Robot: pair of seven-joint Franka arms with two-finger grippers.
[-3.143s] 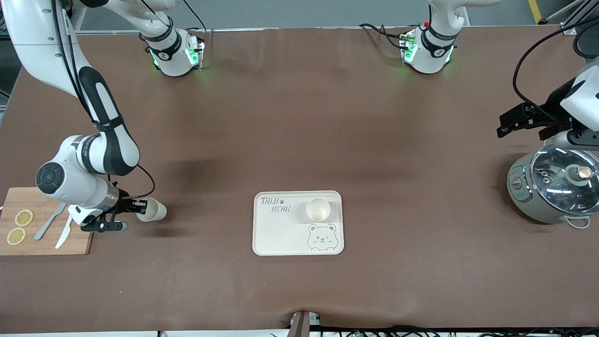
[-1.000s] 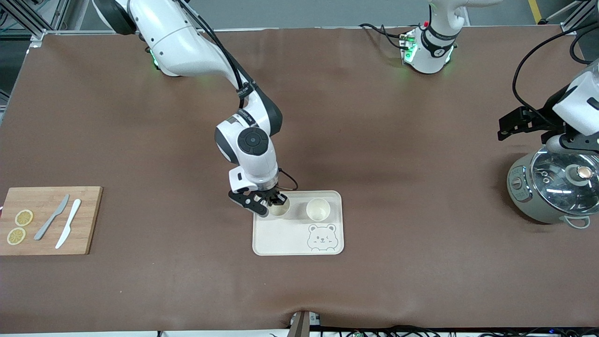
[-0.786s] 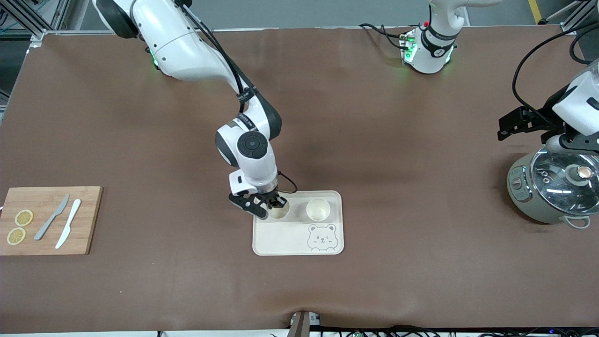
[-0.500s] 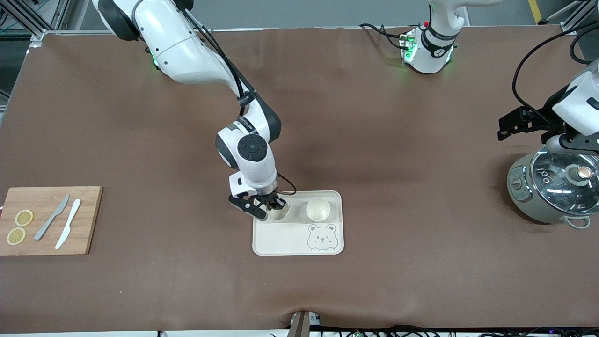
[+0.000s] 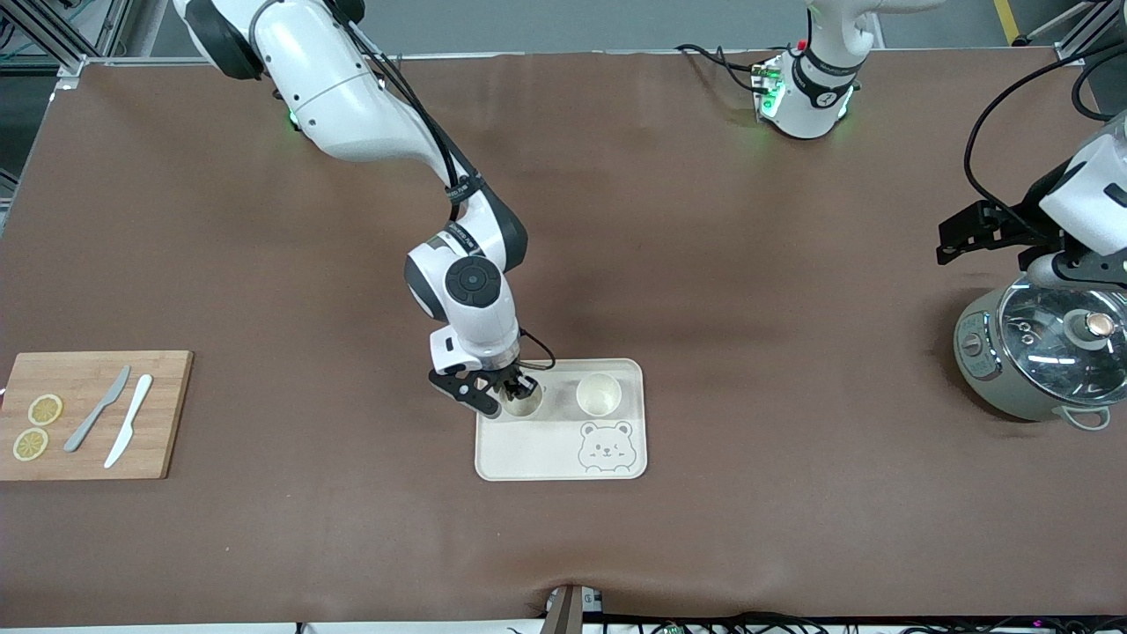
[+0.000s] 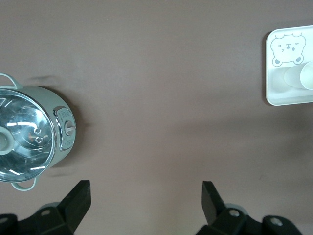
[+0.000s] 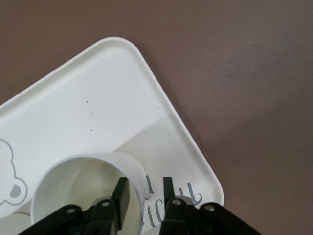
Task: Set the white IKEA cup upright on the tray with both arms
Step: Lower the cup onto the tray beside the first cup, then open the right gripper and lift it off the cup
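Note:
A white cup [image 5: 525, 399] stands upright on the cream tray [image 5: 546, 451], on the lettering at the tray's corner toward the right arm's end. My right gripper [image 5: 513, 388] is at its rim, one finger inside and one outside the wall. In the right wrist view the right gripper [image 7: 145, 183] is open: its outer finger stands off the cup [image 7: 88, 178], with the tray [image 7: 98, 98] under it. A second white cup [image 5: 599, 394] stands upright beside the first. My left gripper [image 6: 145, 188] waits open and empty in the air by the pot.
A lidded grey pot [image 5: 1039, 352] sits at the left arm's end of the table. A wooden cutting board [image 5: 97, 440] with two knives and lemon slices lies at the right arm's end.
The right arm carried the cup from beside the cutting board to the tray and set it down. In the last half second its fingers parted from the cup wall. The left arm stayed still.

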